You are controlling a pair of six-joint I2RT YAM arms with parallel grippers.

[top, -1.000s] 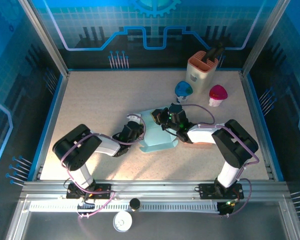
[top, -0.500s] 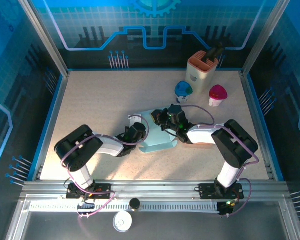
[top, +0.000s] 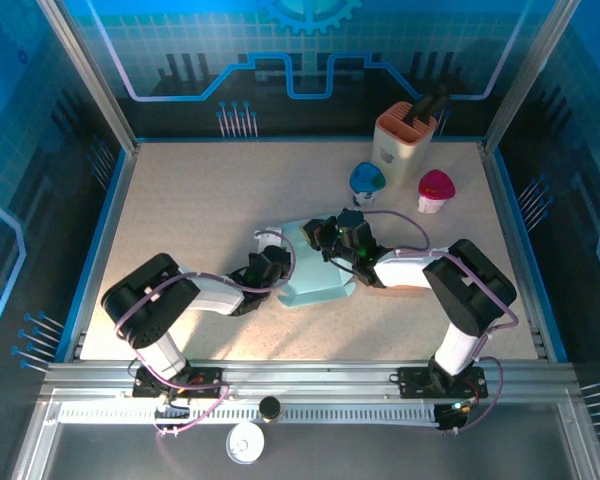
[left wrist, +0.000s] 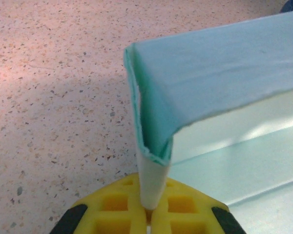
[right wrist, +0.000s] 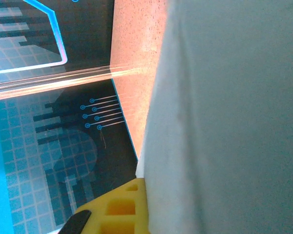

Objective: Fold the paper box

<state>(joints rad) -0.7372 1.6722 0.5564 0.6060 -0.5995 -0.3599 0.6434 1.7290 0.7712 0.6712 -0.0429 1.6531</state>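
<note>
Top external gives us the paper box (top: 318, 272), pale teal and partly folded, lying near the middle of the speckled surface (top: 200, 210). Both arms reach in low to it. The left arm (top: 215, 290) comes from 8 o'clock and meets the box at its 9 o'clock edge. The right arm (top: 410, 268) comes from 4 o'clock and meets it at about 1 o'clock.

From the left wrist camera we see the left jaws closed tight on a raised flap of the box. The doubled paper edge stands upright between the yellow pads (left wrist: 117, 207), and the flap bends over above them toward 3 o'clock. The rest of the box lies flat on the surface behind it.

From the right wrist camera we see one yellow pad (right wrist: 119, 207) pressed against a pale wall of the box, which covers the right-hand side of that view. We read the right jaws as closed on that wall.

Toward 1 o'clock from the box stand a blue cup (top: 367, 180) and a pink-topped cup (top: 435, 188), near each other. A tan holder (top: 404, 142) stands beyond them by the far edge.
</note>
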